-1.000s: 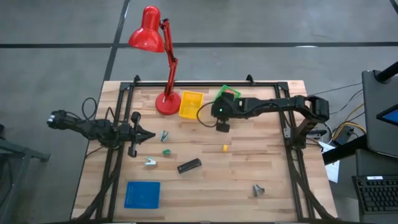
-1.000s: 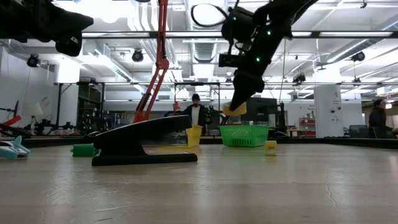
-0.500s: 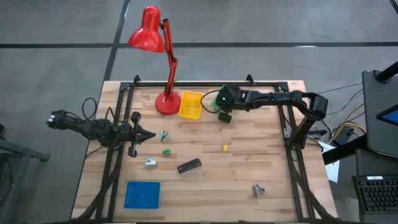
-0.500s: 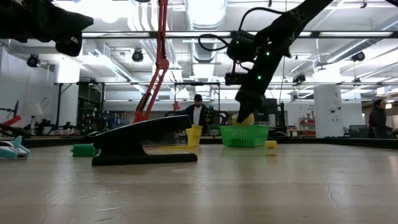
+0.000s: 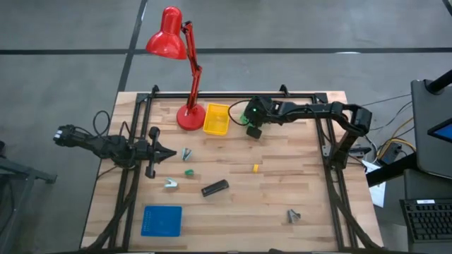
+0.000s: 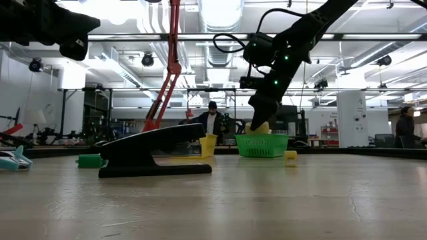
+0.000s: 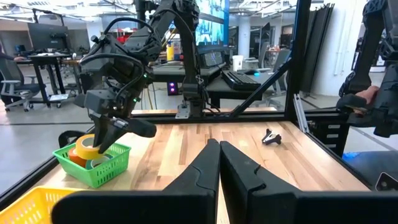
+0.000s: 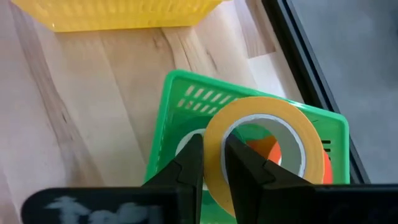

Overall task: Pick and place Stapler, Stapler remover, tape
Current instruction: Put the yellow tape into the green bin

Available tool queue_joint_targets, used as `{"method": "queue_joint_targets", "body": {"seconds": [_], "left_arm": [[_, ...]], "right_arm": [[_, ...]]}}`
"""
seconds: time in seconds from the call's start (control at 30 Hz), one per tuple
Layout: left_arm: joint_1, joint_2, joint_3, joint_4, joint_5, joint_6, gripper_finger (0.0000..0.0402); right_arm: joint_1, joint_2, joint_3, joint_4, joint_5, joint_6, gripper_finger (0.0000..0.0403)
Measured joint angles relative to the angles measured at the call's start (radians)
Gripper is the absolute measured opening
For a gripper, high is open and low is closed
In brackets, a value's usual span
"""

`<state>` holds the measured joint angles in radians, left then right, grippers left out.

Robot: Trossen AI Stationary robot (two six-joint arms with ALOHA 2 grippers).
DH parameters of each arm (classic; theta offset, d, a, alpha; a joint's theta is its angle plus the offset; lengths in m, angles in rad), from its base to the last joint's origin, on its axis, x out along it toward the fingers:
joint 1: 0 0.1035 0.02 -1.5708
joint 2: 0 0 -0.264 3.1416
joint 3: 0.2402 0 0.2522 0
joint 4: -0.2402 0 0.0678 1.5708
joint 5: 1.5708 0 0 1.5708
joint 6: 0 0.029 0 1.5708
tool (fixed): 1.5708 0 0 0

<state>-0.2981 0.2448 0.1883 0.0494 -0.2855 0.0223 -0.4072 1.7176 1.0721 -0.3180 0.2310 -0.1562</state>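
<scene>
Overhead, the right gripper [image 5: 253, 131] hangs over the green basket [image 5: 248, 107] at the far side of the desk [image 5: 311, 183], beside the yellow bin [image 5: 217, 118]. The left gripper [image 5: 168, 154] waits near the desk's left edge. The stapler [image 5: 215, 188], a small black bar, lies flat mid-desk, well apart from both arms.

From desk height, the right gripper sits just above the basket's rim, with the yellow tape [image 6: 259, 127] at its tip.

The left wrist camera shows that arm's own fingers pressed together and empty; across the desk, the tape hangs over other rolls already in the basket.

The right wrist camera shows the fingers narrow, clamped across one wall of the tape, a broad yellow ring tilted above the basket, an orange roll [image 8: 264, 148] beneath it.

My worry: the ring looks about half as wide as the basket and hangs off-centre, so on release it may catch the rim, perch on the rolls below, or roll out.
</scene>
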Motion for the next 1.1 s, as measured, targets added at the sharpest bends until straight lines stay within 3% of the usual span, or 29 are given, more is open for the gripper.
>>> {"method": "queue_joint_targets", "body": {"seconds": [1.1], "left_arm": [[0.000, 0.000, 0.000, -0.002, 0.000, 0.000, 0.0014]], "right_arm": [[-0.001, 0.001, -0.063, 0.098, -0.030, 0.078, 0.0063]]}}
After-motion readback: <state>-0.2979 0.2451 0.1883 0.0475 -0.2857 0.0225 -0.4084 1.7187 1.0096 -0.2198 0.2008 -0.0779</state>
